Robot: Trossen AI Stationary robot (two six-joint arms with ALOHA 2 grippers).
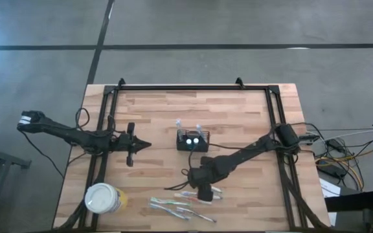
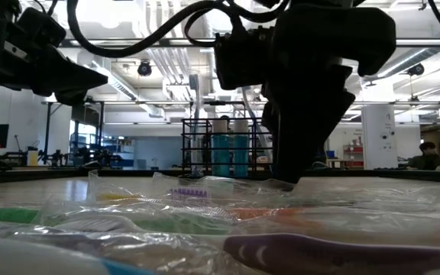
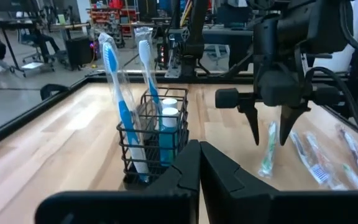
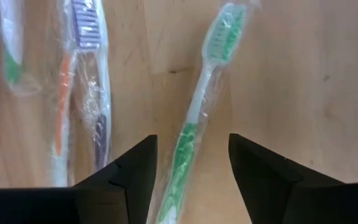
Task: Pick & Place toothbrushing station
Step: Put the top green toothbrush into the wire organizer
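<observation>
Butcher-block wood makes up the table (image 1: 238, 116), and the black mesh toothbrushing station (image 1: 192, 140) stands upright near its middle, already holding two wrapped blue brushes. The left gripper (image 1: 141, 145) waits level with the caddy and to the left of it, fingers closed together. The right gripper (image 4: 191, 163) is the nearer one to the loose brushes at the table's front: it hangs over a wrapped green toothbrush (image 4: 197, 118), fingers spread wide on either side of the handle, whose long axis runs on between them.
</observation>
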